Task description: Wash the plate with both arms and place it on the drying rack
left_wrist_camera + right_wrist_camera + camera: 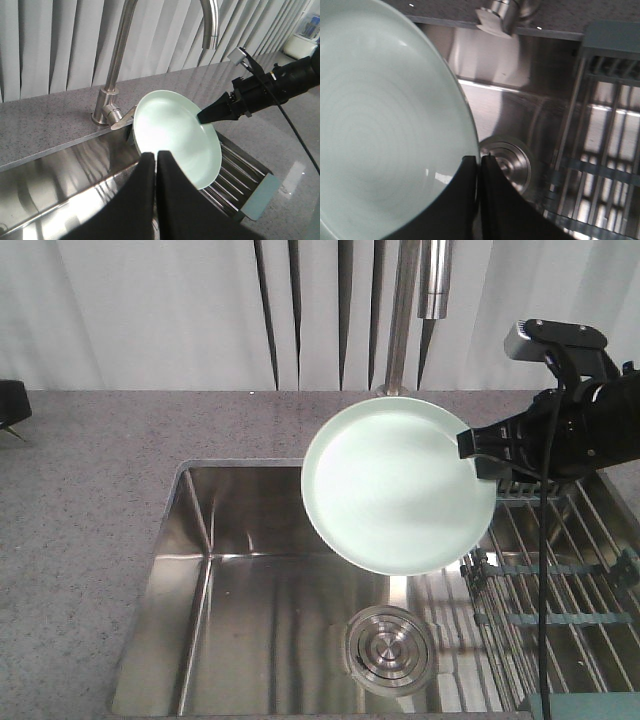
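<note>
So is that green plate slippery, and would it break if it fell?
The round pale mint-green plate is probably stiff: it holds flat though only the right arm's black fingers pinch its rim. Its glossy sheen suggests it's slippery. It looks ceramic, so dropping into the steel sink might chip it.

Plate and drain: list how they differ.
Colour: the plate is pale mint green; the drain is shiny steel.
Pose: the plate is held tilted in the air over the sink, pinched at its rim by the right fingers; the drain lies flat in the sink floor.
Size: the plate looks much wider than the drain, though it is nearer the camera.
Both are round with concentric rings.
</note>
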Robot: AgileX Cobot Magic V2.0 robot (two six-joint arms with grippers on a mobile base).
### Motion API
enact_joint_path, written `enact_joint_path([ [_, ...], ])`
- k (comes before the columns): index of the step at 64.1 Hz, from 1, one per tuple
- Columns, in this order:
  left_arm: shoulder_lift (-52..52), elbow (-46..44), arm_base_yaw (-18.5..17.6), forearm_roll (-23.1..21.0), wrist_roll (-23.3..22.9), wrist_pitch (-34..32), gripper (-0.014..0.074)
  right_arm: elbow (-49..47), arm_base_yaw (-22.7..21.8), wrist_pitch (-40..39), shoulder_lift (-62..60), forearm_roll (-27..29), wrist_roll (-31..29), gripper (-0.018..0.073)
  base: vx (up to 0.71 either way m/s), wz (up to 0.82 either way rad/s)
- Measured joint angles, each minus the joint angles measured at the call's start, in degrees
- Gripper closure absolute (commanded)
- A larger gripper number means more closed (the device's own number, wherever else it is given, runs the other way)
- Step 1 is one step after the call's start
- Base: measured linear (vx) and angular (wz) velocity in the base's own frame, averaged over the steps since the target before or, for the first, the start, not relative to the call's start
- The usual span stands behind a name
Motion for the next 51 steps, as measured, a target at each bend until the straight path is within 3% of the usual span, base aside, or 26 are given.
enact_joint_path([
  [10,0.0,0.0,0.0,0.0,0.0,0.0,0.0603,-0.46,0.0,6.23,-2.21,-10.88,5.56,0.0566,0.0,0.0],
  [21,0.0,0.0,0.0,0.0,0.0,0.0,0.0603,-0.46,0.0,17.08,-6.2,-12.75,5.57,0.0566,0.0,0.0],
  [28,0.0,0.0,0.0,0.0,0.0,0.0,0.0603,-0.46,0.0,21.82,-7.55,-7.88,3.41,0.0566,0.0,0.0],
  [37,0.0,0.0,0.0,0.0,0.0,0.0,0.0603,-0.58,0.0,22.96,-7.37,4.42,-2.08,0.0566,0.0,0.0],
  [45,0.0,0.0,0.0,0.0,0.0,0.0,0.0603,-0.66,0.0,18.92,-6.08,13.12,-4.8,0.0566,0.0,0.0],
  [51,0.0,0.0,0.0,0.0,0.0,0.0,0.0603,-0.66,0.0,11.67,-4.33,14.65,-5.06,0.0566,0.0,0.0],
])
